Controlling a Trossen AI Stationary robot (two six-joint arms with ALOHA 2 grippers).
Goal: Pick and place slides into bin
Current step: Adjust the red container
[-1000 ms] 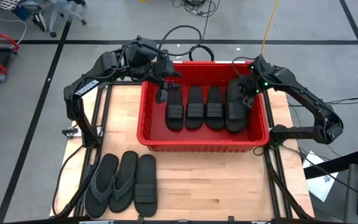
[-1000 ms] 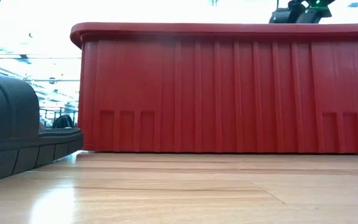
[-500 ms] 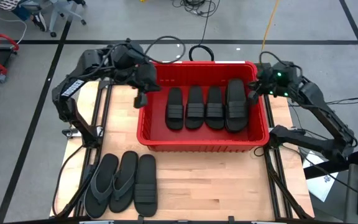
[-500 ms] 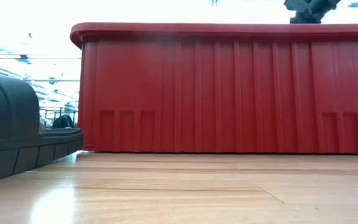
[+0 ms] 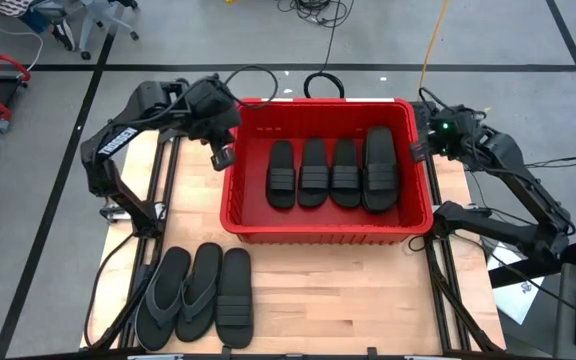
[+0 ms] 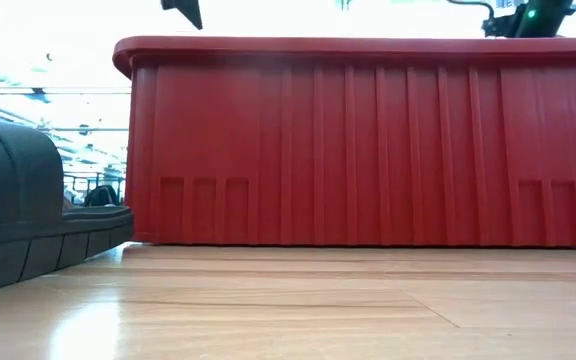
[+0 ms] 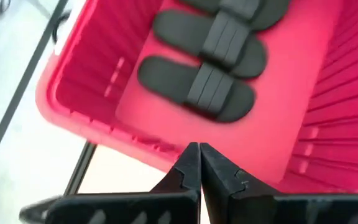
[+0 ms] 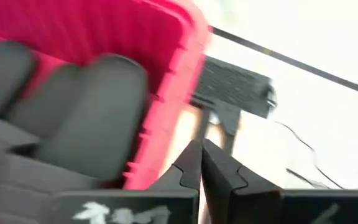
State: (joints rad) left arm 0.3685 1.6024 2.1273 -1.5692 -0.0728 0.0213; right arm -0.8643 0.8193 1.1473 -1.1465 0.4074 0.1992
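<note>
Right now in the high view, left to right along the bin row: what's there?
Left tool, shut → band-strap slide → second band-strap slide → third band-strap slide → larger slide → right tool, shut.

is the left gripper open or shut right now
Shut. In the left wrist view the left gripper has its two dark fingers pressed tip to tip with nothing between them, above the rim of the red bin.

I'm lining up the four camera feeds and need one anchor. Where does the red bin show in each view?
High view: the red bin sits centre, at the table's far half, with sandals inside.
Low view: its slotted side wall fills most of the picture.
Left wrist view: its floor and walls spread beyond the shut left gripper.
Right wrist view: its rim is beside the shut right gripper.
Shared landmark: the bin's rolled rim.
</note>
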